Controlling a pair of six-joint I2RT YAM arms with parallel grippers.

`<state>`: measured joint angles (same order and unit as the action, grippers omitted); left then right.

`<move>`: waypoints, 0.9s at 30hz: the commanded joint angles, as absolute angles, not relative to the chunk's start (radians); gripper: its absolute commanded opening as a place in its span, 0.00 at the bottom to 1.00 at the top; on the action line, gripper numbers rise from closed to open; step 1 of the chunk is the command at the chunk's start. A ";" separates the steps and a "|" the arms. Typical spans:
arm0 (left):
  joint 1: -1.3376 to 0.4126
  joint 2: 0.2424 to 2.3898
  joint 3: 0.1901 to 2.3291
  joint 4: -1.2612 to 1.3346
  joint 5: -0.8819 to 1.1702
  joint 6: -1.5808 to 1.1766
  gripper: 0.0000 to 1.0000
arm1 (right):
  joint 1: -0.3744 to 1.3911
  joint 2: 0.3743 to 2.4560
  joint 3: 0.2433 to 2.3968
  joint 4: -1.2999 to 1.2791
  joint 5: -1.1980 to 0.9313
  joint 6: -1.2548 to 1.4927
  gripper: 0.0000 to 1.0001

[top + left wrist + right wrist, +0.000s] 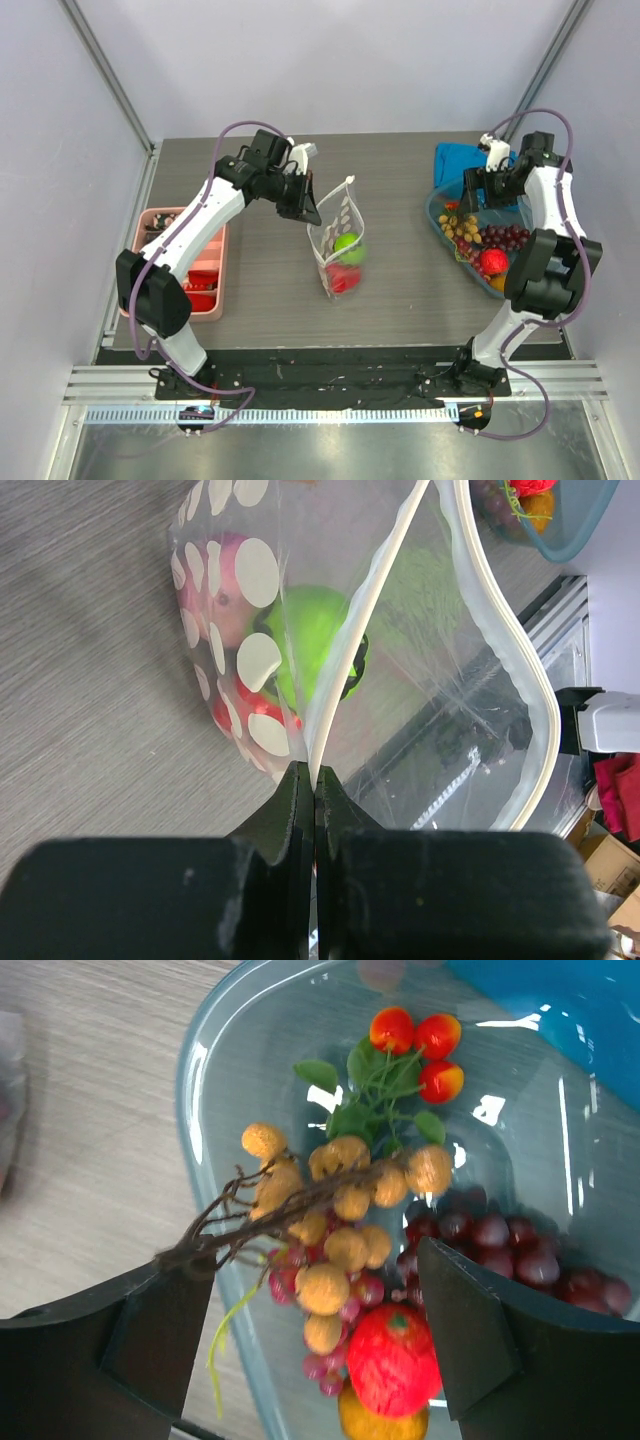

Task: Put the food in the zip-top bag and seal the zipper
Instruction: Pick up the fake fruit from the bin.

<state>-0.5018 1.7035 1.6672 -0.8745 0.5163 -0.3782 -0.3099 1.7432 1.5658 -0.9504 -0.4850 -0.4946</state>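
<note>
The clear dotted zip-top bag (338, 243) stands at the table's middle, its mouth open, with a green piece (349, 243) and red pieces (345, 278) inside. My left gripper (303, 203) is shut on the bag's whitish zipper strip (352, 645) at the left side of the mouth. In the left wrist view the green piece (315, 640) and a pink one (225, 595) show through the plastic. My right gripper (315, 1305) is open over the blue-tinted tub (215, 1070), above a tan berry cluster (335, 1210), a red fruit (392, 1358), an orange piece (380, 1422) and dark purple grapes (510, 1250).
A pink compartment tray (155, 222) with red pieces lies at the left edge. A blue cloth (462, 160) lies behind the tub (436, 212) at the right. Small red-orange fruits with green leaves (415, 1045) lie at the tub's far side.
</note>
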 commanded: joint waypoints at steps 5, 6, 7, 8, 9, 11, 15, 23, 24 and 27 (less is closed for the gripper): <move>-0.499 1.658 1.651 -0.839 0.517 -0.357 0.01 | -0.255 1.796 1.545 -0.802 -0.454 -0.465 0.75; -0.499 1.658 1.646 -0.838 0.514 -0.359 0.01 | -0.253 1.798 1.542 -0.799 -0.454 -0.466 0.62; -0.499 1.660 1.646 -0.838 0.514 -0.359 0.01 | -0.253 1.796 1.540 -0.802 -0.456 -0.463 0.55; -0.500 1.660 1.647 -0.839 0.514 -0.359 0.01 | -0.253 1.792 1.540 -0.805 -0.456 -0.463 0.48; -0.499 1.660 1.647 -0.839 0.514 -0.359 0.00 | -0.253 1.772 1.537 -0.808 -0.456 -0.465 0.37; -0.500 1.655 1.644 -0.838 0.514 -0.359 0.00 | -0.255 1.741 1.532 -0.810 -0.460 -0.471 0.21; -0.499 1.660 1.644 -0.835 0.514 -0.359 0.00 | -0.259 1.659 1.566 -0.841 -0.469 -0.466 0.01; -0.499 1.660 1.651 -0.828 0.523 -0.360 0.00 | -0.258 1.528 1.810 -0.956 -0.727 -0.342 0.01; -0.499 1.660 1.648 -0.828 0.523 -0.359 0.00 | -0.255 1.517 1.827 -0.954 -0.820 -0.304 0.01; -0.499 1.663 1.651 -0.828 0.525 -0.356 0.00 | -0.218 1.473 1.852 -0.884 -1.001 -0.215 0.01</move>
<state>-0.5018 1.7016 1.6459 -0.8661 0.5159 -0.3771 -0.2592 1.5589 1.7912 -0.9226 -0.6895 -0.3538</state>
